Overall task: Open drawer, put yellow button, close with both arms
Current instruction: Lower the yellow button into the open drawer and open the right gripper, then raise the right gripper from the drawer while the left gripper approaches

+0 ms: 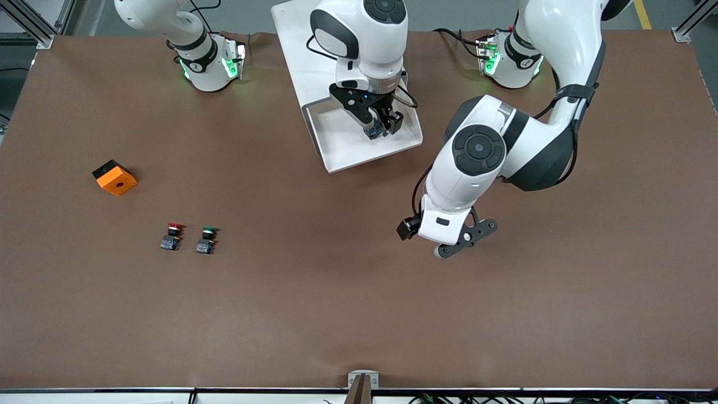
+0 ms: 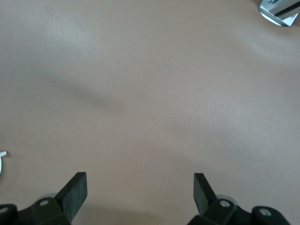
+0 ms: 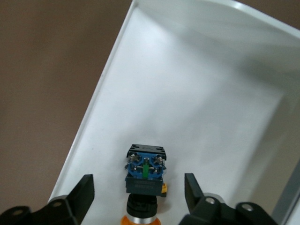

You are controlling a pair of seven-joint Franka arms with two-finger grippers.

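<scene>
The drawer stands pulled out of the white cabinet, toward the front camera, with its white tray showing. The yellow button lies on its side on the tray floor; its blue base, black body and yellow-orange cap all show. It also shows in the front view. My right gripper is over the tray, open, with a finger on each side of the button and gaps between. My left gripper is open and empty over bare table.
A red-capped button and a green-capped button stand side by side toward the right arm's end, nearer the front camera. An orange and black box lies farther from the camera than those two. A metal clamp sits at the table's near edge.
</scene>
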